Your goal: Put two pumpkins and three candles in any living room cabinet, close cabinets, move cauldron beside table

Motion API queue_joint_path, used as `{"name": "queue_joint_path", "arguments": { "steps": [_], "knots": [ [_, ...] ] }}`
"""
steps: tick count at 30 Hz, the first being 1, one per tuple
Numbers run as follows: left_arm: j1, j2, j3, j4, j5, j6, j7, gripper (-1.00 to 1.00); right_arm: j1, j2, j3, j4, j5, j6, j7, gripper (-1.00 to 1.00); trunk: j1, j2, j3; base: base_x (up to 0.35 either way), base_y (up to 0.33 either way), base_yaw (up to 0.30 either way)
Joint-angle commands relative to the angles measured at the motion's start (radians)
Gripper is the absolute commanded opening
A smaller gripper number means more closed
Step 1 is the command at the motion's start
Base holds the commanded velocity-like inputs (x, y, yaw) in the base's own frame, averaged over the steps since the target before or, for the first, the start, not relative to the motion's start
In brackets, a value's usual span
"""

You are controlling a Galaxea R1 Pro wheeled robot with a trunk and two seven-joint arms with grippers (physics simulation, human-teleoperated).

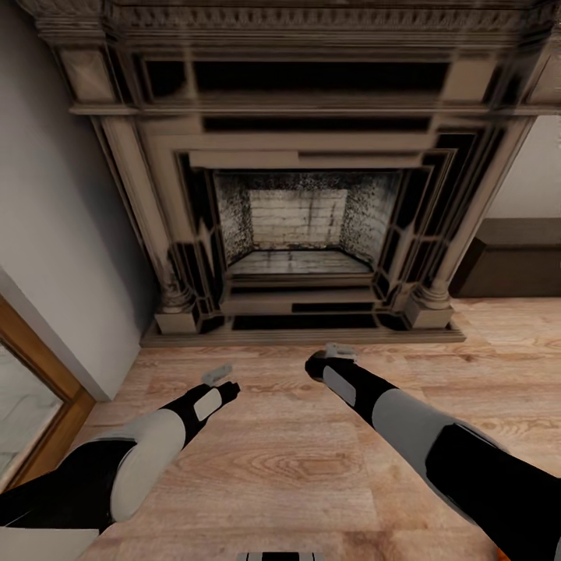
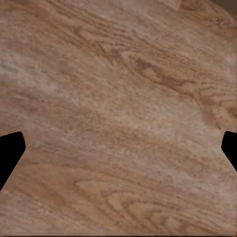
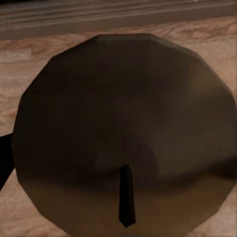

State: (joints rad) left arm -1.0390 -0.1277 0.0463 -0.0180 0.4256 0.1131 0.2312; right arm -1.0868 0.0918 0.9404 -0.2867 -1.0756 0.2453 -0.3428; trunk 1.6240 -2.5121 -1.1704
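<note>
Cauldron [image 3: 123,123]: dark, round and faceted, close under the right wrist camera, with plank floor [image 1: 312,452] showing around its edge. One dark finger [image 3: 126,195] lies across its near side.

Right tool [image 1: 335,352]: reached forward and low, just short of the fireplace [image 1: 296,195] hearth. I cannot tell whether it is clamped on the cauldron or only resting against it.

Left tool [image 1: 222,378]: spread wide and empty. Its wrist view has bare planks between the two black tips.

Cabinet [image 1: 518,261]: I take the low dark-brown unit to the right of the fireplace for this. Only its end shows, and I cannot read any drawer fronts.

Door frame [image 1: 47,374]: wood with glass, at the left edge of the head view.

Step in hand, by my judgement: moving the cauldron to a table.

Handling notes:
- I should confirm the grip from the right wrist view before I drive anywhere.
- I would keep the load low and level.
- I would turn the base away from the hearth slowly, so the right arm clears the stone plinth.
- The left arm is best kept tucked in and out of the path.
</note>
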Motion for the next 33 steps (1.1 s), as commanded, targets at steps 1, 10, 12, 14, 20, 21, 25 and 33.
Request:
{"name": "queue_joint_path", "arguments": {
  "steps": [1, 10, 12, 14, 20, 21, 25, 33],
  "knots": [
    [0.004, 0.000, 0.004, -0.002, -0.001, 0.005, 0.006, 1.00, 0.002, 0.003, 0.006, 0.002, -0.004, 0.004, -0.007, -1.00, -0.001, 0.000, 0.003, 0.000, 0.000, 0.000],
    [0.038, -0.009, 0.004, -0.002, -0.001, 0.002, 0.005, 1.00, 0.063, 0.008, 0.006, 0.086, -0.003, -0.111, -0.004, -1.00, -0.005, 0.002, 0.038, 0.000, 0.000, 0.000],
    [0.038, -0.009, 0.004, -0.002, -0.001, 0.002, 0.005, 1.00, 0.063, 0.008, 0.006, 0.086, -0.003, -0.111, -0.004, -1.00, -0.006, 0.003, 0.046, 0.000, 0.000, 0.000],
    [0.039, -0.008, 0.004, -0.002, -0.001, 0.002, 0.005, 1.00, 0.064, 0.008, 0.006, 0.086, -0.003, -0.110, -0.004, -1.00, -0.006, 0.003, 0.053, 0.000, 0.000, 0.000],
    [0.039, -0.008, 0.004, -0.002, -0.001, 0.002, 0.005, 1.00, 0.064, 0.008, 0.006, 0.086, -0.003, -0.111, -0.004, -1.00, -0.009, 0.004, 0.077, 0.000, 0.000, 0.000],
    [0.039, -0.008, 0.004, -0.002, -0.001, 0.002, 0.005, 1.00, 0.065, 0.008, 0.006, 0.086, -0.003, -0.111, -0.005, -1.00, -0.010, 0.005, 0.080, 0.000, 0.000, 0.000],
    [0.039, -0.009, 0.004, -0.002, -0.001, 0.002, 0.005, 1.00, 0.073, 0.008, 0.006, 0.086, -0.003, -0.112, -0.005, -1.00, -0.011, 0.006, 0.096, 0.000, 0.000, 0.000],
    [0.040, -0.009, 0.004, -0.002, -0.001, 0.002, 0.005, 1.00, 0.079, 0.009, 0.006, 0.086, -0.003, -0.112, -0.005, -1.00, -0.015, 0.007, 0.127, 0.000, 0.000, 0.000]
  ]
}}
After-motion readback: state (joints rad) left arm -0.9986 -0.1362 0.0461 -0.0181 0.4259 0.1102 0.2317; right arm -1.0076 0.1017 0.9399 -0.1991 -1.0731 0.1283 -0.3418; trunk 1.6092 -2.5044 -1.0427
